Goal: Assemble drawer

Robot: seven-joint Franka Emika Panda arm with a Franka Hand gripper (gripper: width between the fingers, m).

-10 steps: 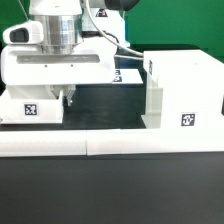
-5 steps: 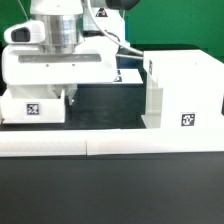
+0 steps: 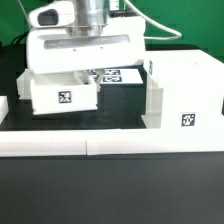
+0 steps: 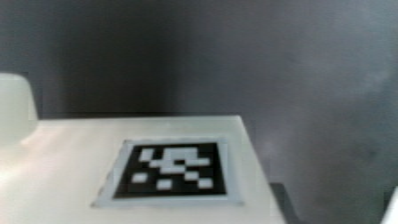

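Observation:
My gripper (image 3: 88, 80) hangs from the big white hand at the top middle of the exterior view. It is shut on a small white tray (image 3: 62, 98) with a black-and-white tag on its front, and one fingertip shows just outside the tray's right wall. The tray is to the exterior view's left of the big white cabinet shell (image 3: 190, 85), with a gap of dark table between them. In the wrist view the tray's white face (image 4: 63, 160) and its tag (image 4: 175, 170) fill most of the frame's lower half from close up. A pale rounded piece shows at the left edge.
The marker board (image 3: 112, 75) lies flat behind the tray, partly covered by it. A long low white border bar (image 3: 110, 147) runs along the front. Another white piece (image 3: 4, 106) shows at the exterior view's left edge. The dark table (image 3: 120, 115) lies between tray and cabinet.
My hand has moved toward the exterior view's right and a little up. The tray has come with it, from the left edge toward the cabinet shell.

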